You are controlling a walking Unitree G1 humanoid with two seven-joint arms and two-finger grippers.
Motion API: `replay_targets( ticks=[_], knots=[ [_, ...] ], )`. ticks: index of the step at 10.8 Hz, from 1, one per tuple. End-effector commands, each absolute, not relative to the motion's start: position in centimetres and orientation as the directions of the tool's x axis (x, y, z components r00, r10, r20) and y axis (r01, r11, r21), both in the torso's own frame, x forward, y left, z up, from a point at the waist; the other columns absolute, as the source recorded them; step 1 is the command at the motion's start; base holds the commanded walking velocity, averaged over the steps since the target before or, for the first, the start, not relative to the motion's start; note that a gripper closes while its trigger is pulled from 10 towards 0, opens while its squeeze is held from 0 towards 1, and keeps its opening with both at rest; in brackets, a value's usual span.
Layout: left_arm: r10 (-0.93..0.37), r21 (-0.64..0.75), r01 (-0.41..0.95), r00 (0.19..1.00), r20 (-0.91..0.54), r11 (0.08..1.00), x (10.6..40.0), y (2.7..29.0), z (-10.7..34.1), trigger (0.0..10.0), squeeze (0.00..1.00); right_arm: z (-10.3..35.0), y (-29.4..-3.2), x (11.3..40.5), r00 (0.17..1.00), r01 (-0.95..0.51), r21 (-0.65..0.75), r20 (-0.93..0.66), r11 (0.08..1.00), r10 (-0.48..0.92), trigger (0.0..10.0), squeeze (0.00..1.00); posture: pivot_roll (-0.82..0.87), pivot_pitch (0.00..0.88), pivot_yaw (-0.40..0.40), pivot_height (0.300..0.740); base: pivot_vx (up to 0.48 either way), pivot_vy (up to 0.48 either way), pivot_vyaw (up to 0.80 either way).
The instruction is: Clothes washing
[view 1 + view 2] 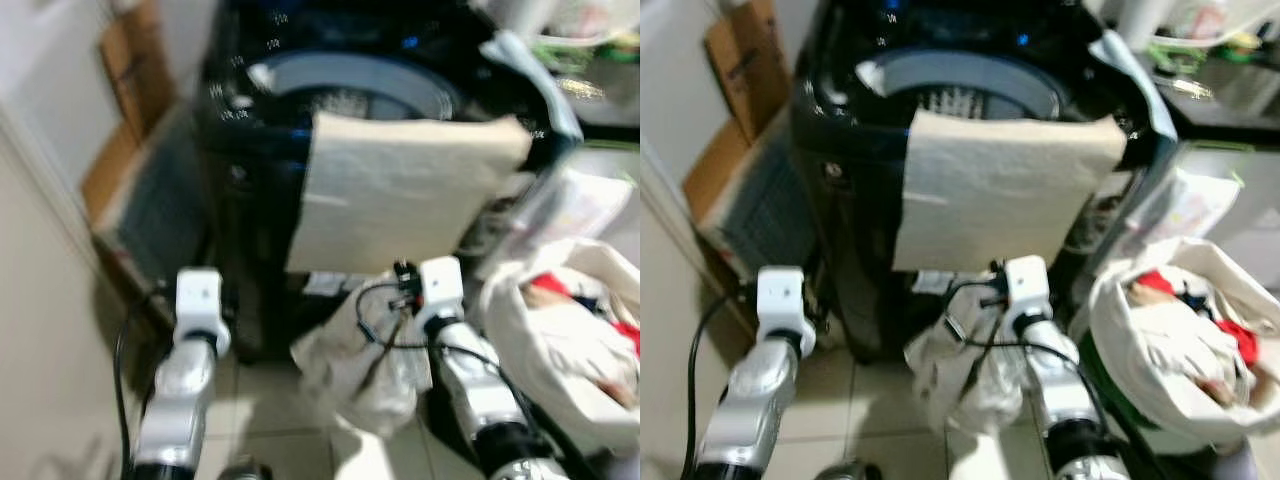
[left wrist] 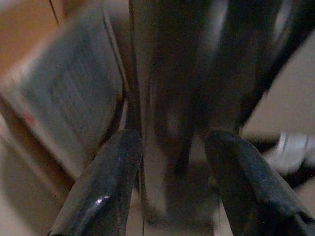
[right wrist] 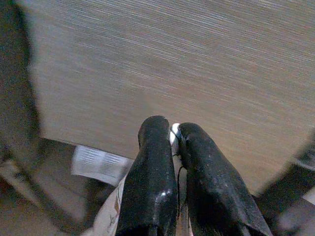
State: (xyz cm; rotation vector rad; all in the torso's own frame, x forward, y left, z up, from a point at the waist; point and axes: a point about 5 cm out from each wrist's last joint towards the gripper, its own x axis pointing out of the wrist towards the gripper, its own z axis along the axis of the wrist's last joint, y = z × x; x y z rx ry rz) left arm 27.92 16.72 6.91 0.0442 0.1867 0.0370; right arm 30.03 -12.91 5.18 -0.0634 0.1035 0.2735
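The right pincer [image 3: 171, 142] was clenched on a pale garment [image 1: 960, 375] hanging beneath it, below the washing machine [image 1: 850, 200], presumably for loading, while the left pincer [image 2: 172, 147] stood released.

Black top-loading washing machine [image 1: 855, 190] stands lid open, a beige cloth [image 1: 1000, 195] draped flat over its front rim; pale garment [image 1: 965, 375], blurred, hangs bunched below.
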Motion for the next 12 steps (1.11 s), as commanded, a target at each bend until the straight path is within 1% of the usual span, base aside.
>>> replay_targets(
  ticks=[1, 4, 5, 6, 7, 9, 12],
  knots=[
    [0.012, 0.034, -0.009, 0.994, -0.109, 0.999, 28.6, 15.8, 8.5, 10.0, 0.00, 7.4, -13.1, 31.1, 0.964, -0.267, -0.060, -0.016, 0.962, 0.267, 0.0, 0.00, 0.12, 0.000, -0.055, 0.740, 0.000, 0.000, 0.00],
    [0.032, -0.013, -0.033, 0.996, -0.080, 0.999, 28.5, 15.9, 8.1, 10.0, 0.00, 7.5, -13.1, 30.9, 0.961, -0.276, -0.061, -0.001, 0.959, 0.277, 0.0, 0.00, 0.11, 0.000, -0.053, 0.740, 0.000, 0.000, 0.00],
    [0.008, 0.028, -0.006, 0.998, -0.062, 1.000, 28.4, 15.7, 8.3, 10.0, 0.00, 7.6, -13.2, 30.8, 0.962, -0.271, -0.056, 0.011, 0.961, 0.272, 0.0, 0.00, 0.11, 0.000, -0.052, 0.740, 0.000, 0.000, 0.00],
    [-0.003, 0.028, 0.004, 0.999, -0.052, 1.000, 28.4, 15.6, 8.4, 10.0, 0.00, 7.7, -13.2, 30.8, 0.962, -0.270, -0.054, 0.015, 0.961, 0.271, 0.0, 0.00, 0.11, 0.000, -0.051, 0.740, 0.000, 0.000, 0.00],
    [-0.043, 0.033, 0.043, 0.999, -0.023, 0.999, 28.5, 15.1, 8.8, 10.0, 0.00, 7.9, -13.3, 30.8, 0.962, -0.270, -0.054, 0.029, 0.961, 0.272, 0.0, 0.00, 0.11, 0.000, -0.051, 0.740, 0.000, 0.000, 0.00],
    [-0.051, 0.027, 0.051, 0.998, -0.025, 0.998, 28.6, 14.9, 8.8, 10.0, 0.00, 7.9, -13.2, 30.9, 0.964, -0.263, -0.058, 0.022, 0.963, 0.264, 0.0, 0.00, 0.11, 0.000, -0.046, 0.740, 0.000, 0.000, 0.00],
    [-0.088, 0.060, 0.088, 0.996, -0.016, 0.994, 28.5, 14.6, 8.8, 10.0, 0.00, 7.7, -13.3, 30.9, 0.967, -0.254, -0.056, 0.017, 0.965, 0.256, 0.0, 0.00, 0.11, 0.000, -0.036, 0.740, 0.000, 0.000, 0.00]
  ],
)
